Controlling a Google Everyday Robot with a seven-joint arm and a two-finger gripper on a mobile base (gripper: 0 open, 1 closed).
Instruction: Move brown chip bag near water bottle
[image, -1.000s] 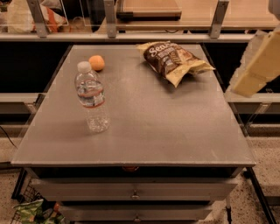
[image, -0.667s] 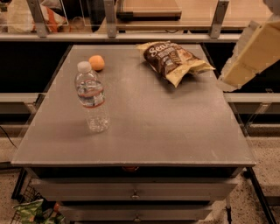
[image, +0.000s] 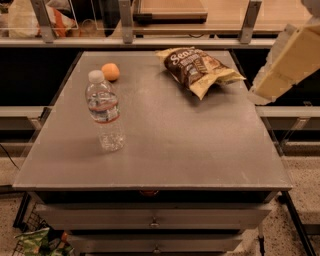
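The brown chip bag (image: 197, 68) lies flat at the far right of the grey table (image: 190, 145), dark brown with pale yellow edges and white script. The water bottle (image: 105, 112) stands upright at the left, clear and ribbed, with a white cap and a red-banded label. My gripper (image: 270, 82) is the cream-coloured shape at the right edge of the camera view, up in the air just right of the bag and past the table's right side. It touches nothing.
A small orange fruit (image: 110, 71) sits just behind the bottle. A railing with metal posts (image: 125, 22) runs along the far edge. Drawers (image: 152, 220) are under the tabletop. A basket with a green bag (image: 37, 242) sits on the floor at lower left.
My gripper has barely moved. The bag, bottle and fruit have not moved.
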